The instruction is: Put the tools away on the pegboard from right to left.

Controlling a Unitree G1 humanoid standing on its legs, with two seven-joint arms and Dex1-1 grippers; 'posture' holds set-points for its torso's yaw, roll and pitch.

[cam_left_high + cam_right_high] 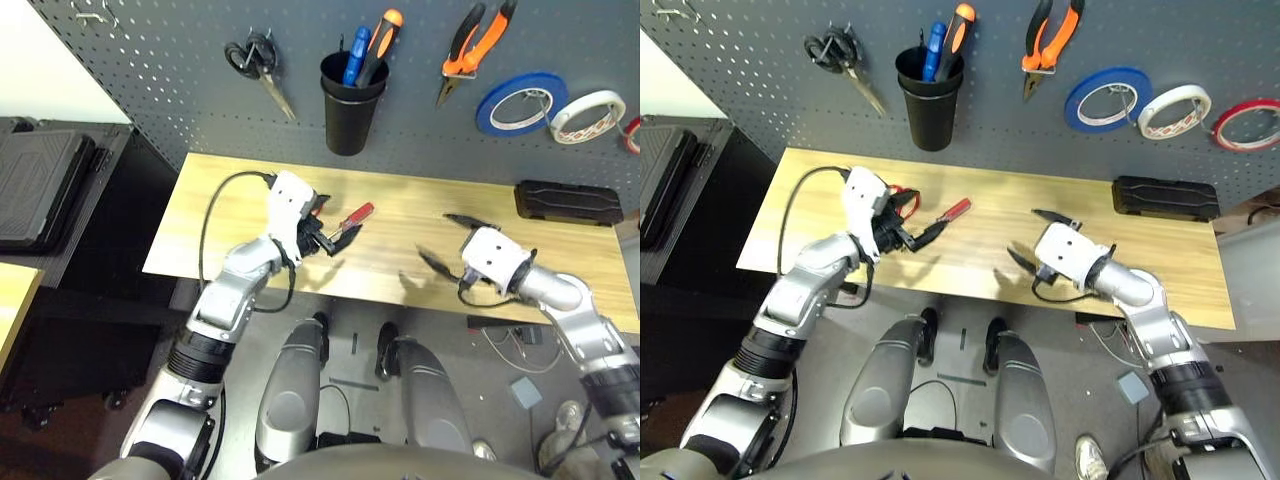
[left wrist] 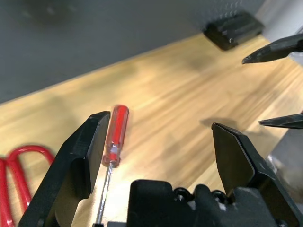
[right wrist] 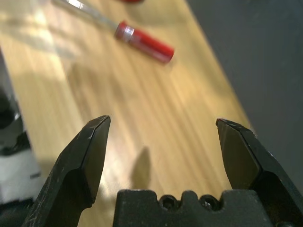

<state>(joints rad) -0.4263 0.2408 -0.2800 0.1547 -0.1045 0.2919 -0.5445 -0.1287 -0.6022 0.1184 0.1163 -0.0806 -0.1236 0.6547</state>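
Observation:
On the dark grey pegboard (image 1: pixel 180 90) hang the orange-and-black pliers (image 1: pixel 478 45) and, at the far right, the thin red tape ring (image 1: pixel 1247 124). The small red-handled screwdriver (image 1: pixel 356 214) lies on the wooden table (image 1: pixel 420 210). My left gripper (image 1: pixel 335 238) stands open right at its shaft end, and the handle shows beside one finger (image 2: pixel 83 156) in the left wrist view. The red-handled scissors (image 1: pixel 902 200) lie behind that gripper, partly hidden. My right gripper (image 1: pixel 1025 238) hovers open and empty over the table's middle right, pointing toward the screwdriver (image 3: pixel 144 42).
Black-handled scissors (image 1: pixel 258 60), a black cup (image 1: pixel 350 105) with blue and orange screwdrivers, a blue tape roll (image 1: pixel 520 103) and a white tape roll (image 1: pixel 585 115) hang on the board. A flat black case (image 1: pixel 568 203) lies at the table's back right. A black cabinet (image 1: pixel 60 190) stands left.

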